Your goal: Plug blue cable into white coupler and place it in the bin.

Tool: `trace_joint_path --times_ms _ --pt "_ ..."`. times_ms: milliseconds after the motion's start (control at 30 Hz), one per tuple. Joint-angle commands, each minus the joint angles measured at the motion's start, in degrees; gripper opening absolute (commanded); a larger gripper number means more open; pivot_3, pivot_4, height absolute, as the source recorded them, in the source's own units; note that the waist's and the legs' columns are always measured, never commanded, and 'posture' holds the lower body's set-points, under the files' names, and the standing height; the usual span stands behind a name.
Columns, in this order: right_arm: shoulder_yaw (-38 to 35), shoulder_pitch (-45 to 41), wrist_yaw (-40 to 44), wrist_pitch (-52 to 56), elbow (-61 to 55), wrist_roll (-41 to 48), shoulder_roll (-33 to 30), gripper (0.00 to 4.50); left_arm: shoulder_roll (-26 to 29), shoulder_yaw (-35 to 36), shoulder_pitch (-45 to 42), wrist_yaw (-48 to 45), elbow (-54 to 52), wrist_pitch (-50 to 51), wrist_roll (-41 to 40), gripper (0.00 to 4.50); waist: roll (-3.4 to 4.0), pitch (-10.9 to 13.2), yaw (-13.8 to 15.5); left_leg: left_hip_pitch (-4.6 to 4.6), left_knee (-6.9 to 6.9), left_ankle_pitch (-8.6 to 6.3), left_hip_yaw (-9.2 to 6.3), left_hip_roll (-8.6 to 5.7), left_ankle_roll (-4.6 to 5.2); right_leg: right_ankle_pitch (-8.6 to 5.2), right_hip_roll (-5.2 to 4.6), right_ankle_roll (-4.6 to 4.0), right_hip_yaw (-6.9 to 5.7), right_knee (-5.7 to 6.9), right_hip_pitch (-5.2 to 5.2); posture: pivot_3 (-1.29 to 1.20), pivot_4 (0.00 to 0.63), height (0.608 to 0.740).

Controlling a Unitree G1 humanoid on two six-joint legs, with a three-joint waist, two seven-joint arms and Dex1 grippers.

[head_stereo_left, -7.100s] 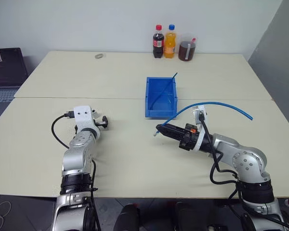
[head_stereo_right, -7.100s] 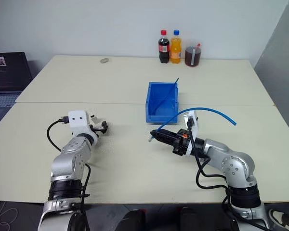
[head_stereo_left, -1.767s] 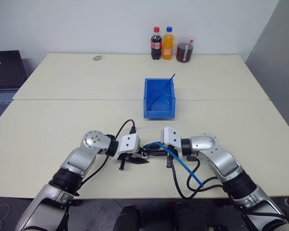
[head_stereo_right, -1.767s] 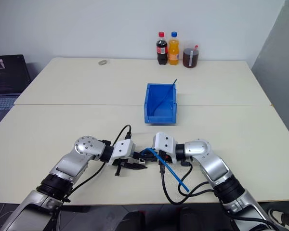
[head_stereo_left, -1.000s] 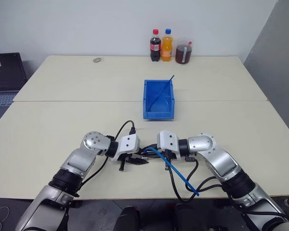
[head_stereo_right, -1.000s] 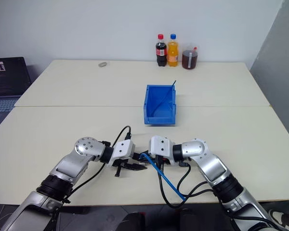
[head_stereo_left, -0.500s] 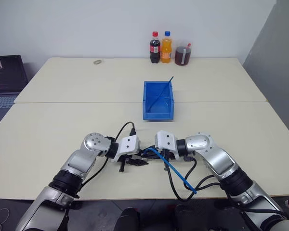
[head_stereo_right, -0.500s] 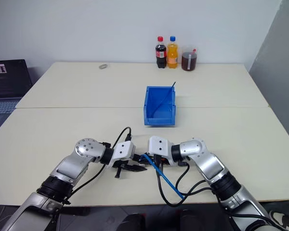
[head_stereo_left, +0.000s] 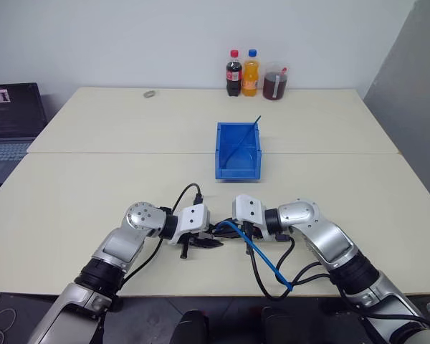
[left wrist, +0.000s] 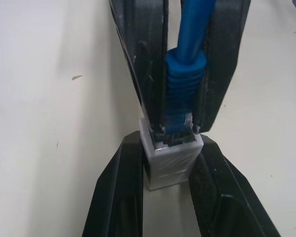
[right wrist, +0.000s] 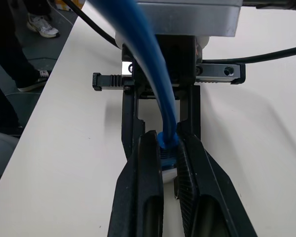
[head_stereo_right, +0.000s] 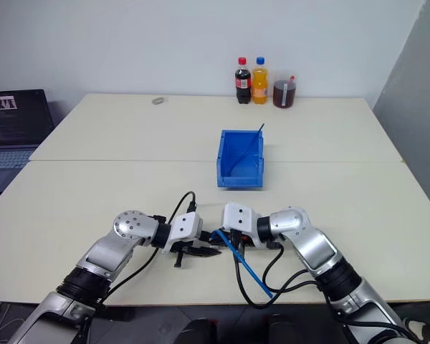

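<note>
Fingers of the left gripper clamp the white coupler low over the near table. Meeting it from the right, the right gripper is closed on the ribbed boot of the blue cable, whose plug sits in the coupler's socket. The cable's loose tail droops just short of the table edge. Further back stands the bin. The coupler looks light and rigid, the cable limp; hold near the boot. No labels can be read.
</note>
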Motion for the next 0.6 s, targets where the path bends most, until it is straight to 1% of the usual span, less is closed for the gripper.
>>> trace_joint_path --times_ms 33,167,333,400,433,600 --pt "1.92 1.80 0.40 1.59 2.02 -2.11 -1.69 0.11 0.36 -0.77 1.35 0.23 1.00 -0.02 1.40 0.93 0.00 0.00 0.06 0.00 0.00 0.00 0.00 0.00 0.00 0.00 0.00 0.00 0.00 0.00 0.00 0.00 0.150 0.740" --pt "0.70 2.01 -0.53 1.86 1.59 -1.00 -0.73 0.11 1.19 0.43 2.01 0.86 0.82 -0.39 1.01 0.93 0.00 0.00 0.09 0.00 -0.01 0.00 0.00 0.00 0.00 0.00 0.00 0.01 0.00 0.00 0.00 0.00 0.150 0.740" --pt "-4.86 1.66 -2.75 5.93 -3.27 4.63 1.62 0.11 2.82 3.11 4.26 0.65 -2.27 3.21 -1.96 0.93 -0.01 0.07 -0.15 -0.03 -0.02 0.00 -0.01 0.04 0.00 0.00 0.04 0.00 0.01 0.02 -0.07 0.00 0.150 0.740" --pt "-6.65 1.50 -3.62 7.54 -5.17 6.50 2.11 0.11 3.24 4.35 4.85 1.00 -4.15 6.29 -3.73 1.57 0.02 0.13 -0.35 -0.10 -0.04 0.00 -0.01 0.06 0.00 0.00 0.06 -0.01 0.01 0.03 -0.15 0.00 0.150 0.740" --pt "-7.34 1.38 -4.05 8.39 -5.99 7.36 2.25 0.11 3.65 4.85 5.05 0.79 -5.12 7.63 -4.61 1.67 0.03 0.15 -0.43 -0.13 -0.04 0.00 -0.01 0.07 0.00 0.00 0.06 -0.01 0.01 0.03 -0.17 0.00 0.150 0.740" --pt "-10.26 0.79 -5.85 10.92 -8.84 10.02 2.78 0.11 6.46 7.16 6.59 -0.30 -10.39 12.98 -8.68 2.72 0.01 0.21 -0.45 -0.37 -0.01 0.00 -0.12 0.06 0.00 0.00 0.06 -0.02 -0.08 0.04 -0.34 0.00 0.150 0.740"
